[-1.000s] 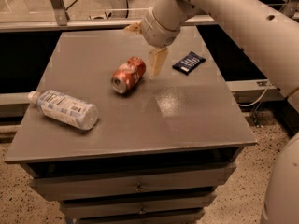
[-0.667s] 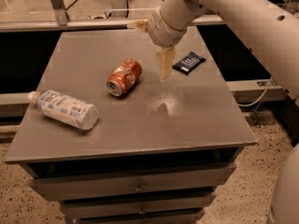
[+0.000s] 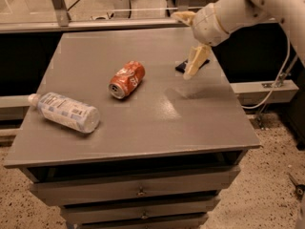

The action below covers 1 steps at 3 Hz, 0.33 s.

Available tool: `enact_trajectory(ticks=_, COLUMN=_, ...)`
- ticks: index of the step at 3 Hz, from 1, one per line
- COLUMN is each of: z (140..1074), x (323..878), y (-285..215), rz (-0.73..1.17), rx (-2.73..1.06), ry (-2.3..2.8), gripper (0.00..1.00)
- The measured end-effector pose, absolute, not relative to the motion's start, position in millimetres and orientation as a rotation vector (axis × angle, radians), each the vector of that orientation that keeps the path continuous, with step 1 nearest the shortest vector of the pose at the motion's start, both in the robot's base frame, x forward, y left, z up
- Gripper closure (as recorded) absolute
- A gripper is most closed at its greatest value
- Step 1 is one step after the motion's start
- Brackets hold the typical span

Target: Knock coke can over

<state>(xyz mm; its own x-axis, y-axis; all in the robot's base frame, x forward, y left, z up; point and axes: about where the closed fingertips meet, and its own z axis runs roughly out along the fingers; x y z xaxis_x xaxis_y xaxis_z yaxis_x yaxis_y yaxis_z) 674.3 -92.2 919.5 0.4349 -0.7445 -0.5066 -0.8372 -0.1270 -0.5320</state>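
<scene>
Coke can point(image 3: 127, 79): lies on its side, silver end turned toward the near-left, red body slanting away to the far-right. Rests directly on the grey table point(image 3: 190, 123), roughly at the middle of its top.

Gripper point(image 3: 194, 66): hangs to the right of the can and slightly farther back, tilted, pointing down and to the left, raised off the surface that carries the can. Stands well apart from the can, touching neither it nor anything else that shows. It stands fully open. Joins the pale arm point(image 3: 228, 13), which reaches in from up and to the right of the can.

Dark packet point(image 3: 181, 67): lies flat to the right of the can, beyond it, partly hidden behind the gripper.

Clear plastic bottle point(image 3: 64, 112): lies on its side to the left of the can and nearer the front edge, well apart from it, cap end pointing away from the can.

Drawers point(image 3: 138, 192): sit below the can, under the tabletop.
</scene>
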Motion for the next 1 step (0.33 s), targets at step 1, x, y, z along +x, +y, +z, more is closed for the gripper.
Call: enact_trajectory(ticks=1, z=926.5, x=673.4, y=-113.4, rz=0.170, rx=-1.802, ry=1.379, gripper=0.00)
